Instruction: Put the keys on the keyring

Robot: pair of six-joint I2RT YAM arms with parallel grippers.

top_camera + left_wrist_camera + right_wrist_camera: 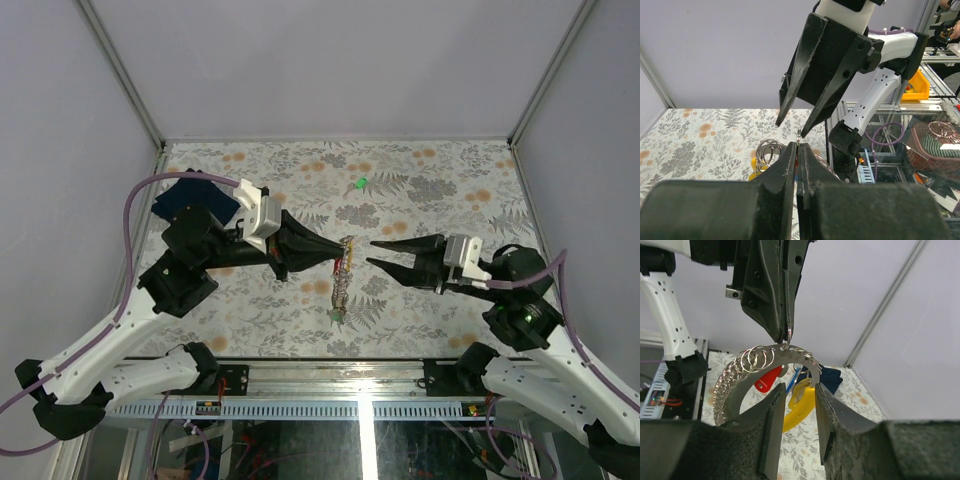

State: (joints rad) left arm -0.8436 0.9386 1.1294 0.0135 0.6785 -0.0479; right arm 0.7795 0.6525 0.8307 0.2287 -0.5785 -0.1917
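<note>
Floral table (250,300) below, my left gripper (340,252) clamps the keyring (344,268), right gripper (370,252) open, so ease in slow from 3 o'clock.

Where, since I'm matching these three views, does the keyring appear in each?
Top external: keyring hangs at centre, between left gripper and right gripper.
Left wrist: keyring low centre, coils just left of the shut tips.
Right wrist: keyring centre, arching above the right gripper.
Shared landmark: the left gripper pinching it.

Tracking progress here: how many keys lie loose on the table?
1: the green key on the table, toward its far edge. Others hang from the keyring; some may be hidden.
</note>
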